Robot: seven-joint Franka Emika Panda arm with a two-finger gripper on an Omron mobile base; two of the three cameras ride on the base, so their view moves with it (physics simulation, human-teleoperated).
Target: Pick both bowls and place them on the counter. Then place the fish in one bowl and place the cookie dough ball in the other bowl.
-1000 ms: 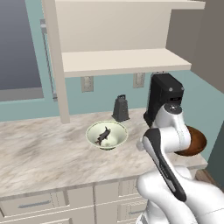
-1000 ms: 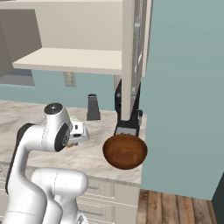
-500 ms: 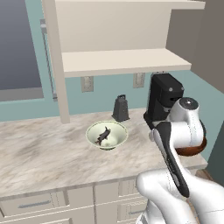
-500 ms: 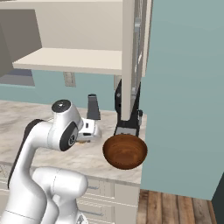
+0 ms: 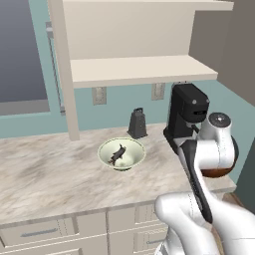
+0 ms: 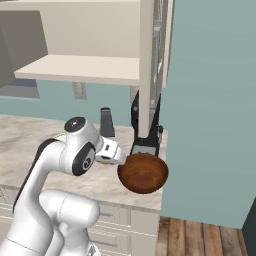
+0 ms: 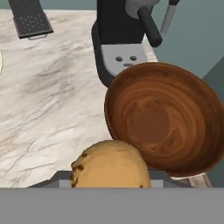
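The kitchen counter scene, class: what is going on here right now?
A white robot arm is carrying the cookie dough ball in its gripper toward the reddish-brown bowl, which sits at the counter's right end in front of a black coffee machine. The ball is close beside the bowl's rim, not yet inside. The fish already lies in the cream-white bowl further left, near a small grater.
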